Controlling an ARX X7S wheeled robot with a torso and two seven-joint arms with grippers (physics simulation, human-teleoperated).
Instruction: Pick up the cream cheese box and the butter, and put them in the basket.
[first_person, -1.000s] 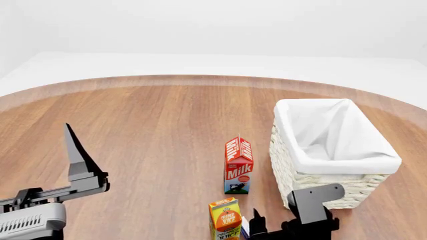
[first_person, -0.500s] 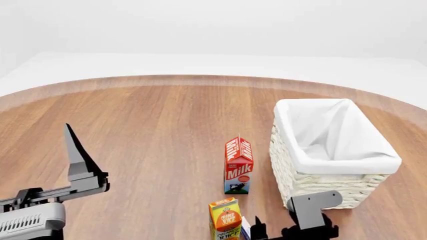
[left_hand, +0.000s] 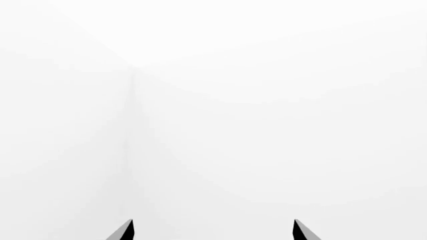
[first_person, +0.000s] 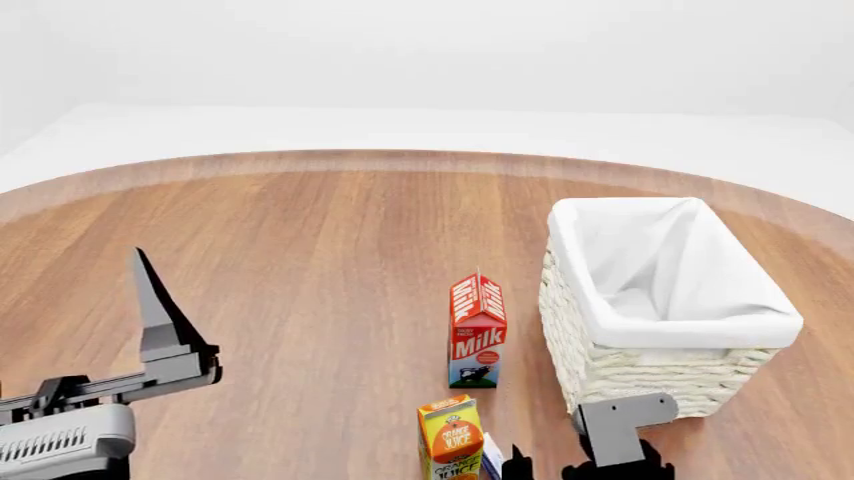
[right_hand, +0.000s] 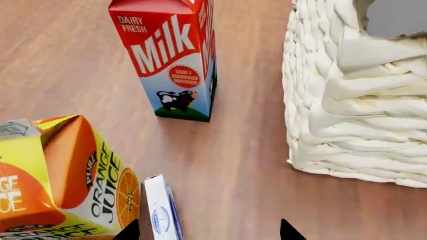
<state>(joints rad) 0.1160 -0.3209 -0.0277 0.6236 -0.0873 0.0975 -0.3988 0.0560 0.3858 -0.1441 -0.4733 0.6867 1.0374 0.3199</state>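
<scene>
Currently the right gripper (right_hand: 207, 231) hangs low at the near edge of the wooden surface (first_person: 307, 260), jaws apart and empty. The cream cheese box (right_hand: 162, 210) stands on edge just right of the orange juice carton (first_person: 450, 438). The basket (first_person: 663, 300) sits right of the milk carton (first_person: 477, 330). Left gripper (left_hand: 212, 231): jaws apart, empty. Butter not visible.

Reds, oranges and whites are showing against warm brown wood.

The milk carton (right_hand: 175, 57) is wearing red on top with white lettering, fading to pale blue with a black-and-white cow on green. The juice carton (right_hand: 63, 177) is glowing orange and yellow. The cream cheese box (right_hand: 162, 209) is showing white with blue edging. The basket (first_person: 627, 365) is looking cream-woven, white-lined.
</scene>
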